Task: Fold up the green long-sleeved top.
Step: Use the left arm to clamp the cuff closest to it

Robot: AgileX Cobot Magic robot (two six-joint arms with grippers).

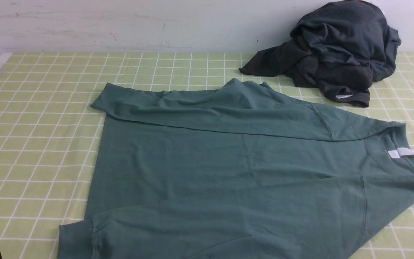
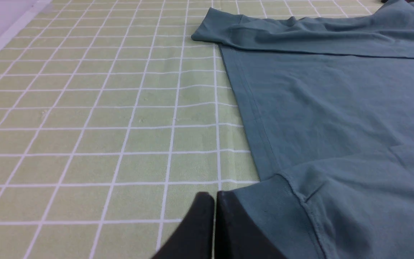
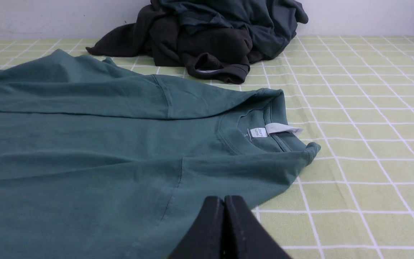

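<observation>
The green long-sleeved top lies flat on the checked cloth, neck to the right, with its white label showing. The far sleeve is folded across the body along the far edge. The near sleeve lies over the near part, its cuff at the near left. My left gripper is shut and empty, its tips just beside that cuff. My right gripper is shut and empty, above the near edge of the top near the shoulder, short of the neck label. In the front view the right gripper is out of frame.
A pile of dark charcoal-grey garments sits at the back right against the wall, also in the right wrist view. The yellow-green checked tablecloth covers the table; its left edge runs along the far left.
</observation>
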